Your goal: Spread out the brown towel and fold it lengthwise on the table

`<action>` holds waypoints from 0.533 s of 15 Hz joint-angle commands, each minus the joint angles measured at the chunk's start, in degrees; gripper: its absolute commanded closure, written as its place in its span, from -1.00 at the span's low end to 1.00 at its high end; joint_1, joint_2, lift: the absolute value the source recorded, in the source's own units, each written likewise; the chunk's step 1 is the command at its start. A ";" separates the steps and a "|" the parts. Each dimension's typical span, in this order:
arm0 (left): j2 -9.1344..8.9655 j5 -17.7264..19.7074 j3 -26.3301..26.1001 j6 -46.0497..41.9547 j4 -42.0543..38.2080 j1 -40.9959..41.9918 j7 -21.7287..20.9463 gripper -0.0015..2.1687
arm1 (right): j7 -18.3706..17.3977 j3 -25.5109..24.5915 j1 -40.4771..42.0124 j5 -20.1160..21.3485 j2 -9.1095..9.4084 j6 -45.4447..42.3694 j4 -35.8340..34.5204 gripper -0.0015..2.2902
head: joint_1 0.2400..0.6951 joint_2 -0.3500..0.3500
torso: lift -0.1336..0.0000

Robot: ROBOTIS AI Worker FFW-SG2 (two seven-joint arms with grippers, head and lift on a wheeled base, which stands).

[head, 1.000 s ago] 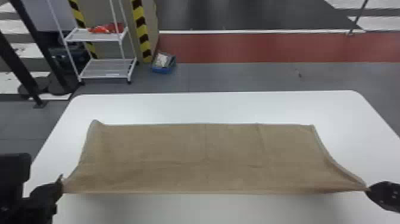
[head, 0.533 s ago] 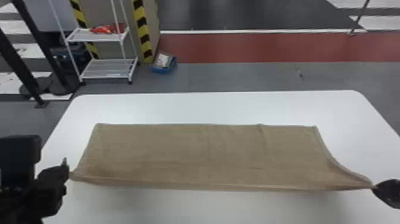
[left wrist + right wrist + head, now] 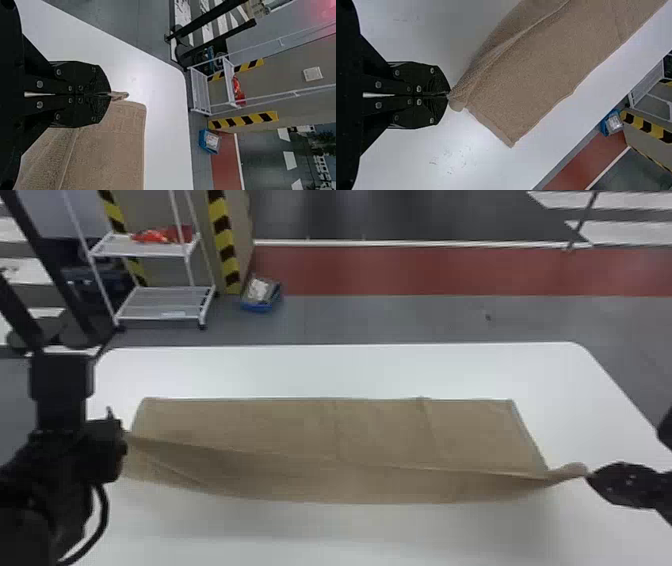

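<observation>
I've got the brown towel (image 3: 280, 420) laid across the worktop (image 3: 350, 370), long axis left to right. Left hand (image 3: 110, 94) closed, pinching the near left corner; right hand (image 3: 449, 94) closed on the near right corner. Far edge lies ahead of both hands, left one nearer it, so the raised near edge runs at a slant. Vs half a second ago: both hands further forward, left by more; right also came inward. Fold's partway, I'd say. Right should catch up before release, or the fold may skew.
</observation>
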 commanded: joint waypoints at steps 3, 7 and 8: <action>0.04 -0.39 -1.33 -1.20 5.08 -3.58 2.82 0.55 | 0.13 0.92 -1.71 1.73 -0.33 6.08 1.48 0.36 | 1.00 -0.02 | -0.87; -0.05 -0.39 -2.56 -1.73 10.09 -7.01 3.88 0.55 | 0.04 2.85 -6.02 2.17 -0.33 6.26 5.87 0.36 | 1.00 -0.05 | -0.87; -0.05 -0.48 -2.82 -2.61 11.68 -7.97 4.40 0.55 | 0.13 3.55 -7.60 2.34 -0.33 7.14 7.36 0.36 | 1.00 -0.04 | -0.87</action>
